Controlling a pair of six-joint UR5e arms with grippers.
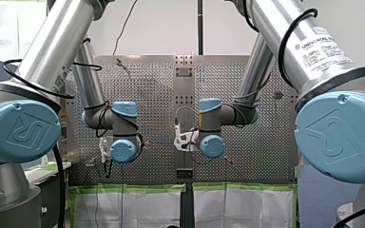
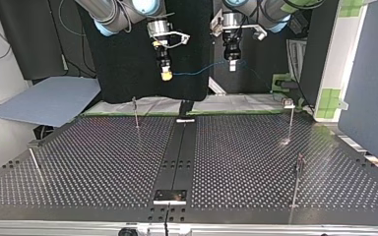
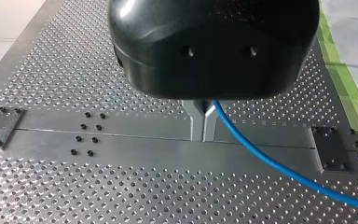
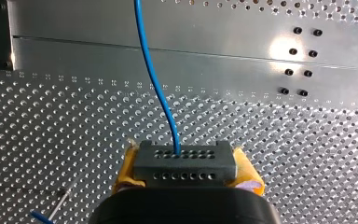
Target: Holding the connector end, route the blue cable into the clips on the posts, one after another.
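The blue cable (image 2: 201,70) hangs in the air between my two grippers, high above the perforated table (image 2: 103,162). In the top view my right gripper (image 2: 166,74) with yellow pads is left of my left gripper (image 2: 232,66). In the right wrist view the yellow pads (image 4: 127,164) are shut on a dark grey connector block (image 4: 185,163), and the cable (image 4: 154,79) runs out of its top. In the left wrist view my left gripper (image 3: 203,137) has its metal fingers (image 3: 196,122) pressed together on the cable (image 3: 261,156), which trails off to one side.
Thin posts stand on the table: one at the back left of the top view (image 2: 136,112), one at the back right (image 2: 290,118), one at the near right (image 2: 298,179), and a leaning one at the far left (image 2: 34,160). A central rail (image 2: 179,152) divides the table.
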